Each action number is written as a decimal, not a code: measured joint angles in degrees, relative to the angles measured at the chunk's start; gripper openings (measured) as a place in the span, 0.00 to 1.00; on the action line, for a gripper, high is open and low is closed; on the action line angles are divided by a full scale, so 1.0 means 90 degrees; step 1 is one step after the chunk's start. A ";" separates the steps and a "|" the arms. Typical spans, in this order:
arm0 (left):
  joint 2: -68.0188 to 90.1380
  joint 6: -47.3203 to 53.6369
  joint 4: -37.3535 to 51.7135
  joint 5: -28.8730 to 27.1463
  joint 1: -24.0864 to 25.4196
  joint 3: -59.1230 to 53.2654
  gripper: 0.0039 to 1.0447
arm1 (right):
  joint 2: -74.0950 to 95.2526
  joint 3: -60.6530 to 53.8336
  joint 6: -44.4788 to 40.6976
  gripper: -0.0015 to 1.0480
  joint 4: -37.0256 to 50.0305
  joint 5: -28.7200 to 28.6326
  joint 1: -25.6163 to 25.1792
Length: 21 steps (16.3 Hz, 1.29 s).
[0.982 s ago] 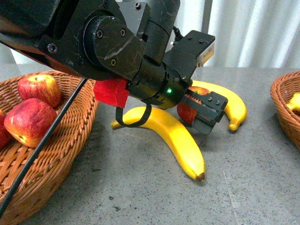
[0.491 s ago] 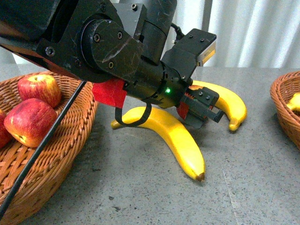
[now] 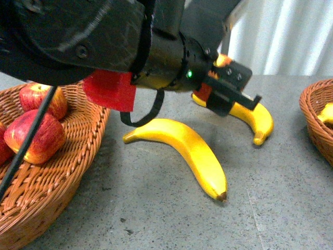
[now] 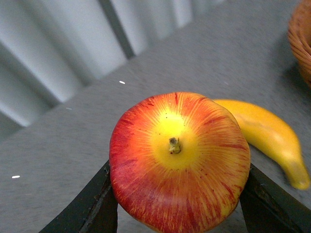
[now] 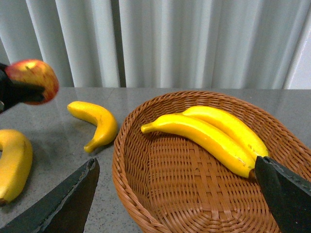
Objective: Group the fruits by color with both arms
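Observation:
My left gripper (image 3: 229, 86) is shut on a red apple with a yellow top (image 4: 180, 160) and holds it above the table, over the far banana (image 3: 257, 119). Only slivers of the apple (image 3: 204, 92) show between the black fingers in the front view. It also shows in the right wrist view (image 5: 31, 80). A second banana (image 3: 192, 148) lies nearer on the grey table. My right gripper (image 5: 175, 194) is open and empty above the right basket (image 5: 146, 194), which holds two bananas (image 5: 204, 136).
The left wicker basket (image 3: 62, 172) holds red apples (image 3: 39, 138). The right basket's rim (image 3: 317, 120) shows at the frame edge with a banana (image 3: 327, 112) in it. My left arm's bulk fills the upper left of the front view. White curtains stand behind the table.
My left gripper has closed on the apple and lifted it up off the table, away from between the two bananas. The bananas have not moved.

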 joint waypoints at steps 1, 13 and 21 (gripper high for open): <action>-0.0308 -0.0117 0.0289 -0.0512 0.0002 -0.0231 0.59 | 0.0000 0.0000 0.0000 0.94 0.0000 0.0000 0.0000; -0.2642 -0.2795 0.2365 -0.4789 0.0007 -0.3565 0.59 | 0.0000 0.0000 0.0000 0.94 -0.0002 -0.0002 0.0000; -0.3077 -0.2450 0.3412 -0.5000 -0.0452 -0.4022 0.94 | 0.0000 0.0000 0.0000 0.94 -0.0002 0.0000 0.0000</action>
